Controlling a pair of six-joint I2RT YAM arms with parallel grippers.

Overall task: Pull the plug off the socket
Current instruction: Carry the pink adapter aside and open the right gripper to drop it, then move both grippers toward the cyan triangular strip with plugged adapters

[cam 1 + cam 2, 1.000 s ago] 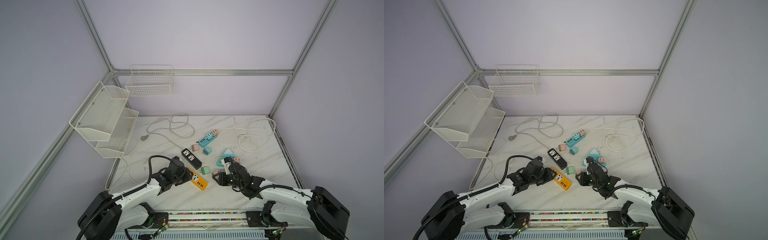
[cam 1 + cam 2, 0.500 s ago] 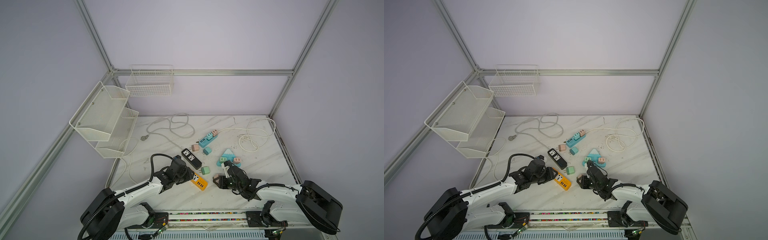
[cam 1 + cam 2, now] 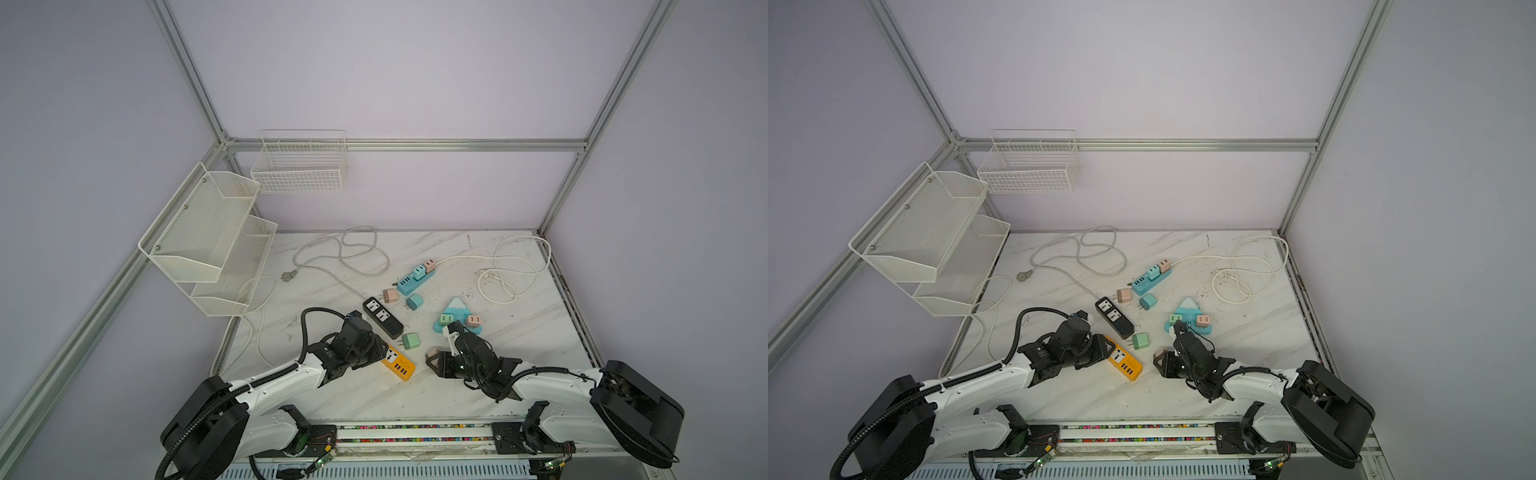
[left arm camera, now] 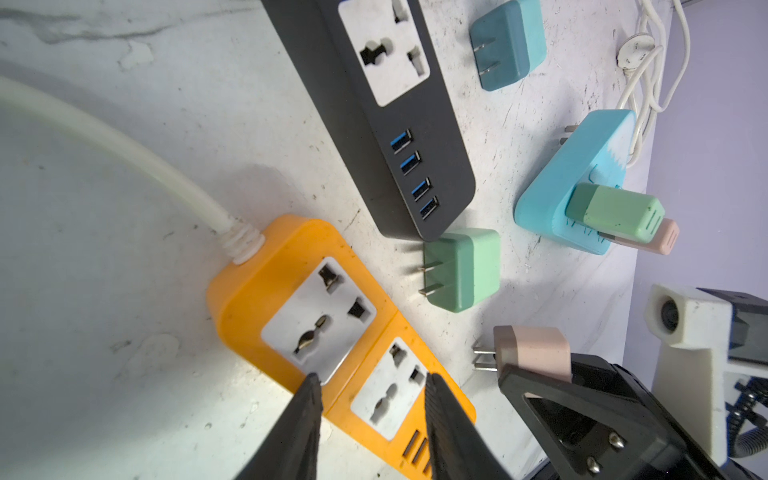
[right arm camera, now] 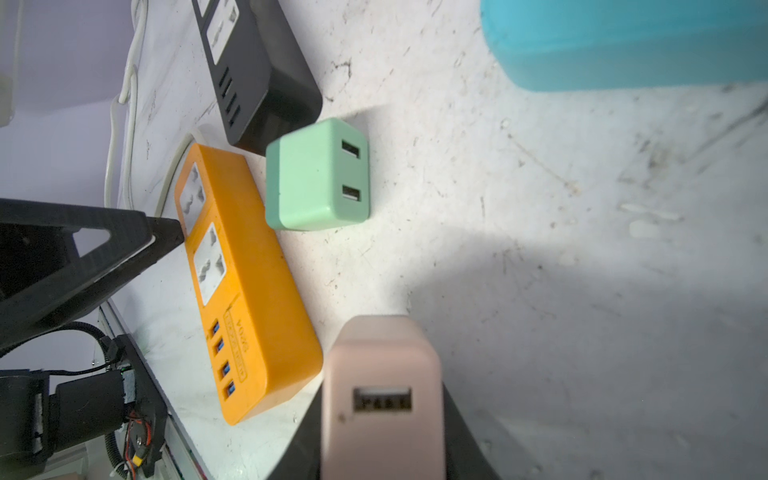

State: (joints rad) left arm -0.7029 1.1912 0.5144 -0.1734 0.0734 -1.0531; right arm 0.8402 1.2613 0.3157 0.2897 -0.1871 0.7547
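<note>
Pink plug (image 5: pixel 380 374) (prongs bare) sits clamped in right jaws.

Both arms are built from white shells joined by black joints. A black ribbed hose (image 3: pixel 304 332) runs along the left arm (image 3: pixel 270 382), and the right arm (image 3: pixel 552 384) has a bulky black base joint. The left arm's fingers (image 4: pixel 299 432) are matte black tapered blades. The right arm's finger (image 4: pixel 582 419) is a black triangular frame with two silver screws (image 4: pixel 615 443), beside a white camera housing (image 4: pixel 690 320).
</note>
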